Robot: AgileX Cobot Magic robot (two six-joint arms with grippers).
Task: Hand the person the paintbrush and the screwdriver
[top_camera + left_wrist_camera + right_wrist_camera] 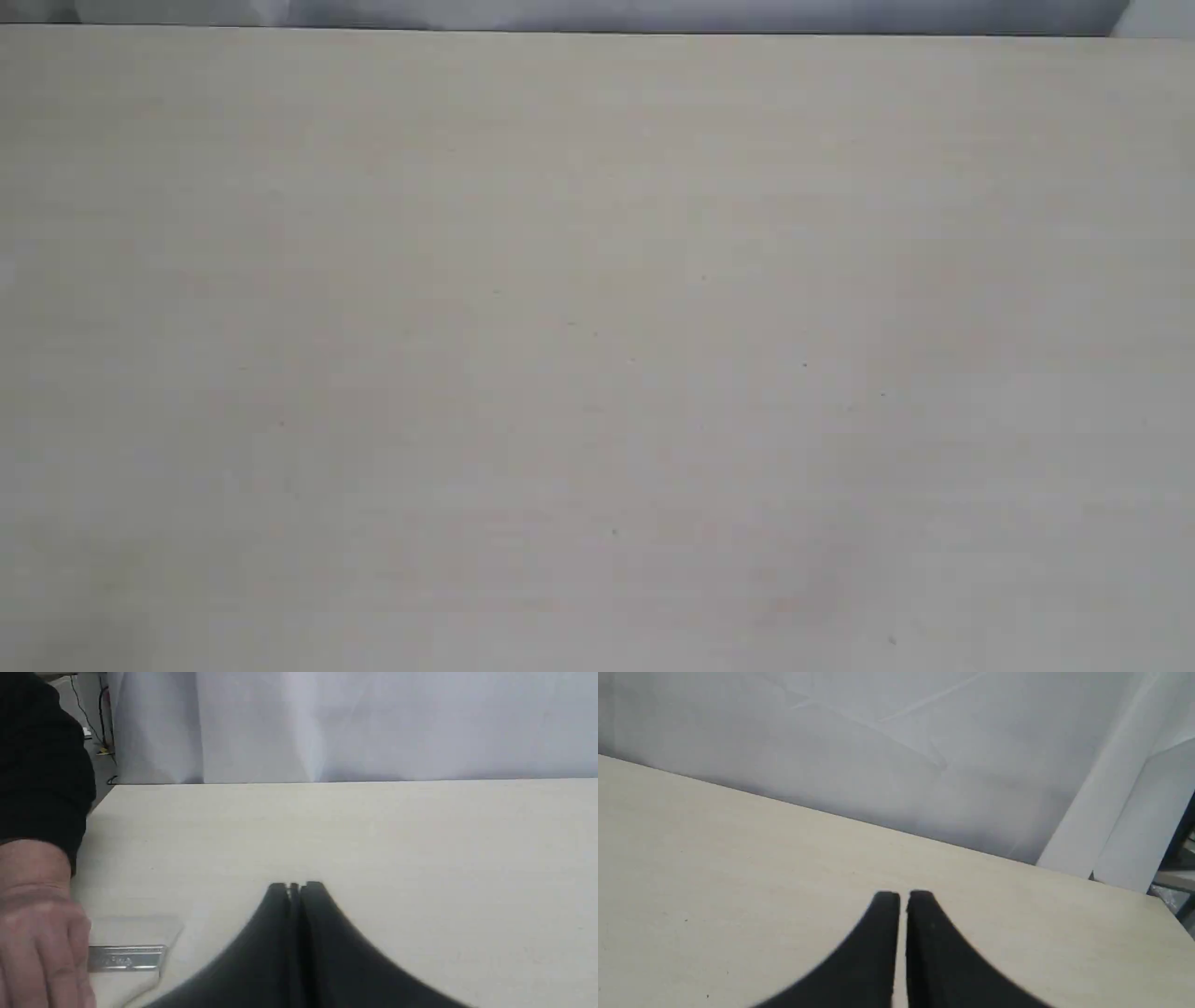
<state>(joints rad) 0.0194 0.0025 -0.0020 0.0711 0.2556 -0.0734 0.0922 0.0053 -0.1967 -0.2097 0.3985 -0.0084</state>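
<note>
My left pincer point(294, 886) is closed tight, fingers pressed together with nothing between them, above the desk point(420, 858). My right pincer point(903, 895) is closed as well, only a hairline slit between its fingers, and empty. Near my left pincer, off to one side, the brush point(128, 952) lies flat on the desk, its ferrule point(126, 957) and pale bristles point(135, 927) showing. The person's hand point(39, 938) covers the handle. It seems to be gripping it, though the blur leaves me unsure. A black sleeve point(42, 756) ends at the wrist.
</note>
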